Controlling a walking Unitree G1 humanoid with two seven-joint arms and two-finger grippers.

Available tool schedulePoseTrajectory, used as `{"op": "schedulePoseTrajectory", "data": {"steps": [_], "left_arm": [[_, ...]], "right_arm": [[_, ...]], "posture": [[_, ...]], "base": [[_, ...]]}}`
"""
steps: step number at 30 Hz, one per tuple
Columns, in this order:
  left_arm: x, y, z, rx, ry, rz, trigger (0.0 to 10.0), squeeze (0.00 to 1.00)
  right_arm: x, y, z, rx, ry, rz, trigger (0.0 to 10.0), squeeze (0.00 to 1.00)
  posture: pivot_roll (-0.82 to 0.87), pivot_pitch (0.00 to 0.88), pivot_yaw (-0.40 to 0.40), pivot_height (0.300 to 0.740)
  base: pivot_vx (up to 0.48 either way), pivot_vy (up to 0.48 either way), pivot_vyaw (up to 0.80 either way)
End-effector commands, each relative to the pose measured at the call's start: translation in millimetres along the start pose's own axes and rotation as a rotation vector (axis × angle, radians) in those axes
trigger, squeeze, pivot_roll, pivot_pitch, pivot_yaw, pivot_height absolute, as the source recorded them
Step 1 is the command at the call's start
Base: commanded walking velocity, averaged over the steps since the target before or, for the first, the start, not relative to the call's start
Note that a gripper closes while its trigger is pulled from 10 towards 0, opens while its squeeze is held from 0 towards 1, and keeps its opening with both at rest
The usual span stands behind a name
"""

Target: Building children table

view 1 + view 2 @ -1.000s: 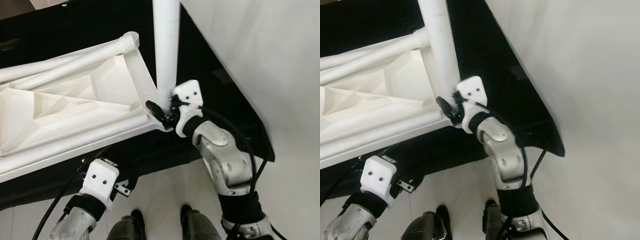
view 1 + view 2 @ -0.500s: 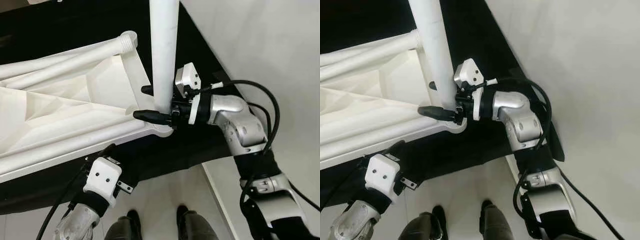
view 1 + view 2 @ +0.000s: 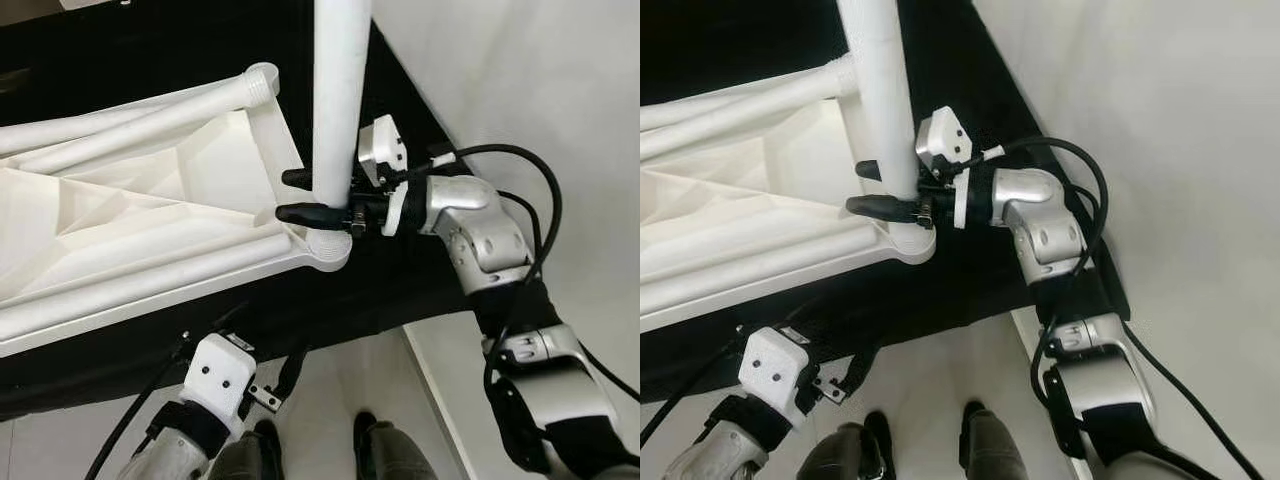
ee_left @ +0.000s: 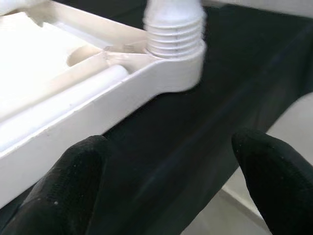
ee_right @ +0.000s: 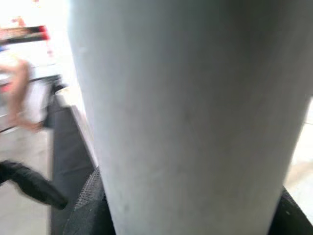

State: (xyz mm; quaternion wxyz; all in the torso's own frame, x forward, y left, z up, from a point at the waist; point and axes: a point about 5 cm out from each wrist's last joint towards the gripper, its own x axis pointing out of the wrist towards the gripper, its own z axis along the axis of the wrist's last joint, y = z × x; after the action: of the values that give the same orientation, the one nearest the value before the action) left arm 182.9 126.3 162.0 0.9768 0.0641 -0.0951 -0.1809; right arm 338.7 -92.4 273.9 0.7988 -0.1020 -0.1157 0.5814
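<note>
Leg (image 3: 338,100) stands upright at frame center, its threaded foot in the corner socket (image 3: 328,248) of the overturned tabletop (image 3: 130,230). Right gripper (image 3: 300,197) clasps it from the right, fingers straddling its base. Left gripper (image 4: 171,186), spread wide, waits below the tabletop's near edge.

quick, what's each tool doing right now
Left tool: open, holding nothing, below the tabletop corner.
Right tool: shut on the white table leg.

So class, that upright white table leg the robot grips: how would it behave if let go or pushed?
The table leg looks stiff, probably hollow light plastic. Tall and narrow above its corner socket, it may tip if unthreaded. Its smooth round surface could slip between the right tool fingers.
</note>
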Motion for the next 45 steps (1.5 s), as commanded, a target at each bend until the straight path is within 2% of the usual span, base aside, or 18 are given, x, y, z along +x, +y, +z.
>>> {"op": "schedulePoseTrajectory", "data": {"steps": [1,3,5,7,11,16,17,18,19,20,25,26,27,41,42,43,44,45], "left_arm": [[-3.7,2.3,-6,-0.019,0.025,0.010,10.0,0.00],[-3.7,3.5,-6,-0.014,0.023,0.008,10.0,0.00],[-3.4,4.0,-5,0.002,0.021,0.000,10.0,0.00],[-3.4,4.0,-5,0.006,0.021,-0.002,10.0,0.00],[-1.4,4.6,-4,0.017,0.020,-0.016,10.0,0.00],[-1.5,6.1,-4,0.020,0.020,-0.018,10.0,0.00],[-1.6,6.5,-4,0.020,0.020,-0.017,10.0,0.00],[-1.6,6.6,-4,0.021,0.020,-0.016,10.0,0.00],[-1.6,6.7,-4,0.021,0.020,-0.016,10.0,0.00],[-1.3,6.6,-4,0.021,0.020,-0.016,10.0,0.00],[-0.4,5.3,-4,0.015,0.017,-0.031,10.0,0.00],[-0.1,5.1,-4,0.012,0.016,-0.034,10.0,0.00],[0.4,4.1,-3,0.008,0.015,-0.041,10.0,0.00],[-0.9,1.2,-1,0.005,0.013,-0.047,10.0,0.00],[-1.2,0.4,0,0.003,0.013,-0.048,10.0,0.00],[-1.2,0.4,0,0.003,0.013,-0.048,10.0,0.00],[-1.4,-0.2,0,0.002,0.013,-0.049,10.0,0.00],[-1.4,-0.2,0,0.002,0.013,-0.049,10.0,0.00]], "right_arm": [[-5.8,1.8,-18,0.081,0.054,-0.088,0.0,0.00],[-8.3,-0.3,-29,0.107,0.090,-0.322,0.0,0.00],[-23.5,-4.2,-49,0.104,0.184,-0.842,0.0,0.00],[-28.9,-4.1,-53,0.097,0.208,-0.966,0.0,0.00],[-2.1,45.0,-69,0.137,0.274,-0.811,0.0,0.00],[9.4,47.6,-63,0.122,0.258,-0.718,1.3,0.00],[13.4,46.2,-58,0.134,0.215,-0.667,10.0,0.00],[18.3,45.0,-51,0.145,0.157,-0.571,10.0,0.34],[21.8,45.8,-46,0.152,0.120,-0.526,10.0,0.34],[25.0,45.8,-39,0.161,0.083,-0.447,10.0,1.00],[25.2,44.3,-29,0.081,0.069,-0.169,10.0,1.00],[23.0,41.2,-32,0.018,0.108,-0.080,10.0,0.64],[21.0,31.8,-33,-0.015,0.135,0.041,10.0,0.00],[30.6,8.3,-6,-0.023,0.088,0.234,10.0,0.00],[29.5,5.1,-1,-0.021,0.083,0.289,5.7,0.00],[29.5,5.1,-1,-0.021,0.083,0.289,5.7,0.00],[27.8,2.3,3,-0.019,0.079,0.338,0.0,0.00],[27.8,2.3,3,-0.019,0.079,0.338,0.0,0.00]], "posture": [[-0.04,0.281,0.017,0.740],[-0.04,0.289,0.012,0.740],[-0.04,0.289,0.012,0.740],[-0.04,0.289,0.012,0.740],[-0.03,0.289,0.044,0.740],[-0.02,0.291,0.048,0.740],[-0.01,0.292,0.052,0.740],[0.00,0.293,0.055,0.740],[0.00,0.293,0.055,0.740],[0.00,0.292,0.052,0.740],[-0.01,0.296,0.050,0.740],[-0.01,0.296,0.051,0.740],[0.00,0.300,0.048,0.740],[0.02,0.312,0.041,0.740],[0.02,0.314,0.040,0.740],[0.02,0.314,0.040,0.740],[0.02,0.316,0.038,0.740],[0.02,0.316,0.038,0.740]], "base": [[0.000,0.000,0.00],[0.000,0.000,0.00],[0.000,0.000,0.00],[0.000,0.000,0.00],[0.000,0.000,0.00],[0.000,0.000,0.00],[0.000,0.000,0.00],[0.000,0.000,0.00],[0.000,0.000,0.00],[0.000,0.000,0.00],[0.000,0.000,0.00],[0.000,0.000,0.00],[0.000,0.000,0.00],[0.000,0.000,0.00],[0.000,0.000,0.00],[0.000,0.000,0.00],[0.000,0.000,0.00],[0.000,0.000,0.00]]}}
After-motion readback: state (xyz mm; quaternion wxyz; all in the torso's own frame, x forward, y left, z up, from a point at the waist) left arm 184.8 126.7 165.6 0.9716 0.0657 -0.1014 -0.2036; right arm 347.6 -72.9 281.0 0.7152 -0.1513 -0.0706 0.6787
